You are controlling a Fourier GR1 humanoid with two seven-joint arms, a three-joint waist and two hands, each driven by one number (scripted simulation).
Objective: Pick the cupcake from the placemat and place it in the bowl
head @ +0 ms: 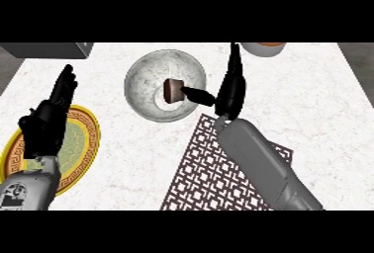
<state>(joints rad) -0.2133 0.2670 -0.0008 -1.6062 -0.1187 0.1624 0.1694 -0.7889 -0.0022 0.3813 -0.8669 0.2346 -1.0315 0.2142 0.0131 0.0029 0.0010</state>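
The brown cupcake (173, 90) sits inside the grey marbled bowl (146, 74) at the upper middle of the counter. My right hand (231, 91) hangs just right of the bowl, open, its fingers straight and pointing away from me. Its thumb (198, 94) reaches left over the bowl's rim and ends at the cupcake's side. The brown lattice placemat (208, 173) lies nearer to me, partly covered by my right forearm, with nothing showing on it. My left hand (45, 121) rests open at the far left, fingers up.
A yellow patterned plate (82, 148) lies under my left hand at the left edge. A white dish with something orange (263, 48) is at the top right. A grey box (48, 50) stands in the top left corner.
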